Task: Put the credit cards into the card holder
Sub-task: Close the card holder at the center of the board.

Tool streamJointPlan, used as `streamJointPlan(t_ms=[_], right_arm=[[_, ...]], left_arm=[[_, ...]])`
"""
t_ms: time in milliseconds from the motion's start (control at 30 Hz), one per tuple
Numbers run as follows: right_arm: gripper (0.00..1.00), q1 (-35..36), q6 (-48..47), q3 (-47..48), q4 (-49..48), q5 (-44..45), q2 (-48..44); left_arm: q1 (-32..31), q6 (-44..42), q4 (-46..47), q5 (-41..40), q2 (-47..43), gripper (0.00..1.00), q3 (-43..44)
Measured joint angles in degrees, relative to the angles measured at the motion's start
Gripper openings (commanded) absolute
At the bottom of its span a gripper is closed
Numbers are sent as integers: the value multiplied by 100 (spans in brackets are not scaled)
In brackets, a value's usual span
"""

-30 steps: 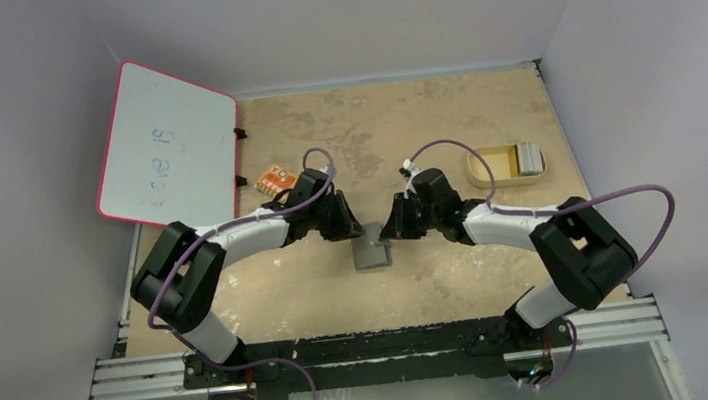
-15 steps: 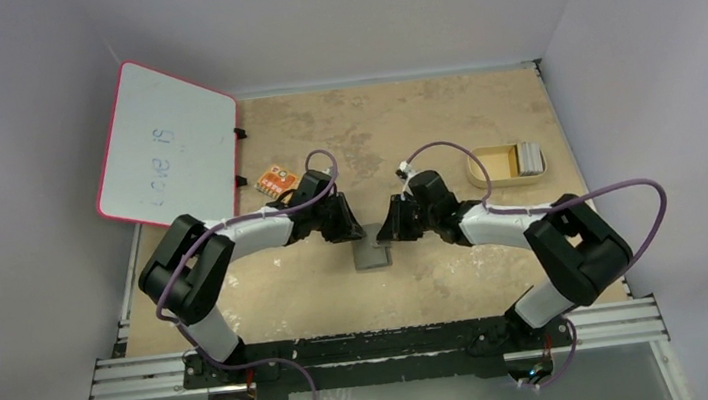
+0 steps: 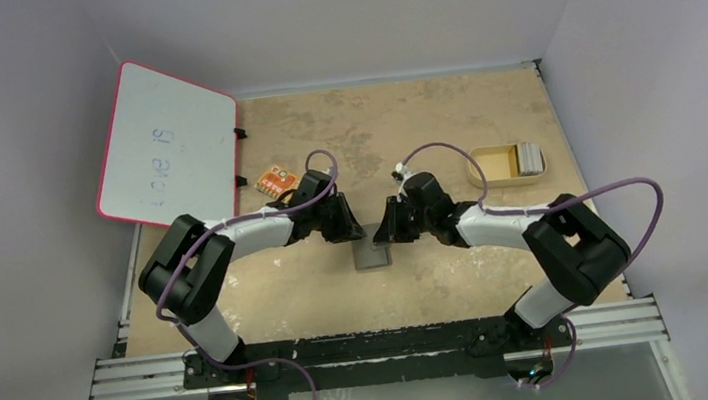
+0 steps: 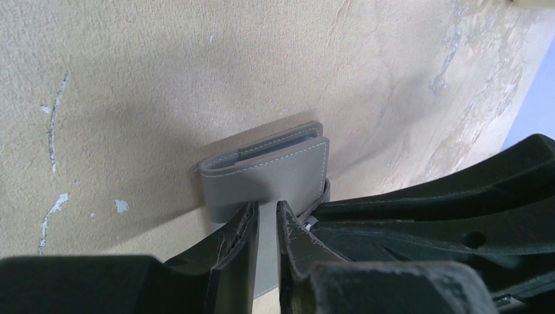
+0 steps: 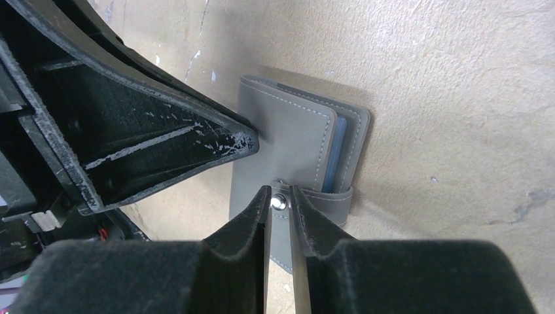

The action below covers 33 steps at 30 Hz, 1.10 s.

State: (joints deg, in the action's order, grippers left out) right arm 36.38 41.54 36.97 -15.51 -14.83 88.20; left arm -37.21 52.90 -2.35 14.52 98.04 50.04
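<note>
On the tan table (image 3: 440,110), my right gripper (image 5: 279,191) has its fingers almost together at the snap stud (image 5: 280,202). I can't tell if they pinch it. The card holder (image 5: 288,144) lies flat just ahead. My left gripper (image 4: 267,208), also nearly closed, sits at its other side.

The worn tan table (image 3: 440,110), blotched with pale scuffs, carries a grey card holder (image 3: 372,256) at its middle, a tan tray (image 3: 489,166) far right, a small orange card (image 3: 276,180) and a red-rimmed whiteboard (image 3: 167,157) overhanging its left edge.
</note>
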Motion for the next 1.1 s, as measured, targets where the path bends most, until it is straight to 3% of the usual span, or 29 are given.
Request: streamJointPlan(t_ms=[333, 1100], right_arm=[[19, 28, -22, 74, 546, 382, -560], [18, 282, 142, 74, 326, 382, -149]], left_arm=[[0, 0, 0, -13, 11, 15, 0], [-44, 2, -13, -63, 11, 15, 13]])
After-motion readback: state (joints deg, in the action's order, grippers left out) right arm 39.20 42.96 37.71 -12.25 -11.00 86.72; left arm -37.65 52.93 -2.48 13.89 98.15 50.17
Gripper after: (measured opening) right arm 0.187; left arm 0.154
